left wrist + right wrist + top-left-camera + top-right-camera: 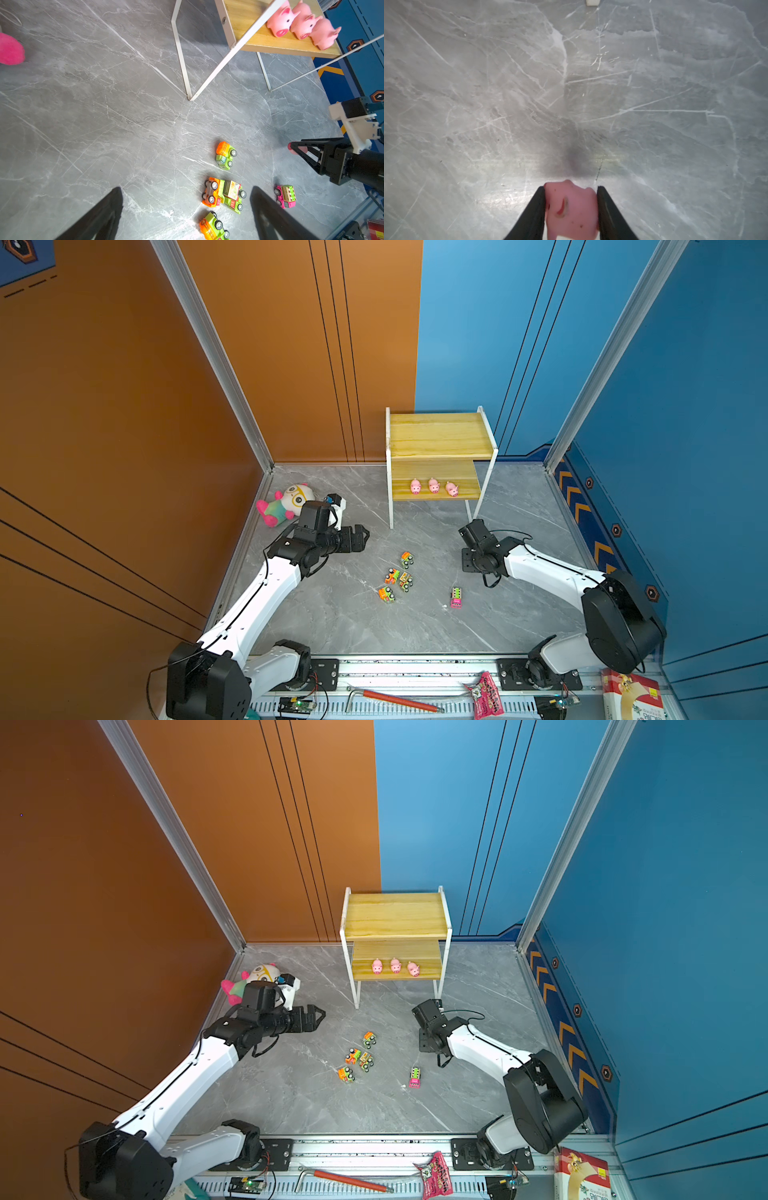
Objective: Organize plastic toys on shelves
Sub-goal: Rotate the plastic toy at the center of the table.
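One pig is pinched in my right gripper, with the lower shelf board at twelve o'clock in a top view, farther from my wide-open left gripper.

Bright, even light, soft shadows, with the close pink pig blurred.

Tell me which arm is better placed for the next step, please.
Right. The right gripper is shut on the fourth pig and sits near the rack's lower board, where three pigs stand. The left gripper is open and empty, near the trucks.
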Controlling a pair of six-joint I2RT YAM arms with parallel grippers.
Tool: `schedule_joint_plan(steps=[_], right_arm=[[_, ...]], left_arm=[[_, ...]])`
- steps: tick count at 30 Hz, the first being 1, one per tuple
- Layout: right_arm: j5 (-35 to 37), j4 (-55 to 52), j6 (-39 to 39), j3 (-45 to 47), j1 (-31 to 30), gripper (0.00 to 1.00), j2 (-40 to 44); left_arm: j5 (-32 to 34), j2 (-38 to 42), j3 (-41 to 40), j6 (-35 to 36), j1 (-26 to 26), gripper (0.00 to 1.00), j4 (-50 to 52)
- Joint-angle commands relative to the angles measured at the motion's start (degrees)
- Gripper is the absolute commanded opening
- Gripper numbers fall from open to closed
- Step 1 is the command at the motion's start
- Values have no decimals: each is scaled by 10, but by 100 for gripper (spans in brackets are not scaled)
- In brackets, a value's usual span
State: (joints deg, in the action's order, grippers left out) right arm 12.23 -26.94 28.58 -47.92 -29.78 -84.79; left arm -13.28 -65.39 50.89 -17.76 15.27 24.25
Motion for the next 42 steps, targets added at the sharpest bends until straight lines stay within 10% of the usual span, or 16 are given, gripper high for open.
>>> schedule_joint_plan(steps=[1,19,42], right_arm=[[0,-5,-25,1,13,41,-24],[-16,-45,-35,-51,43,75,-14],[-34,-58,483,55,89,74,137]], left_arm=[[-3,-1,13,11,-6,96,13],[-7,-14,16,11,-13,96,13],[-19,-9,20,7,-15,96,12]])
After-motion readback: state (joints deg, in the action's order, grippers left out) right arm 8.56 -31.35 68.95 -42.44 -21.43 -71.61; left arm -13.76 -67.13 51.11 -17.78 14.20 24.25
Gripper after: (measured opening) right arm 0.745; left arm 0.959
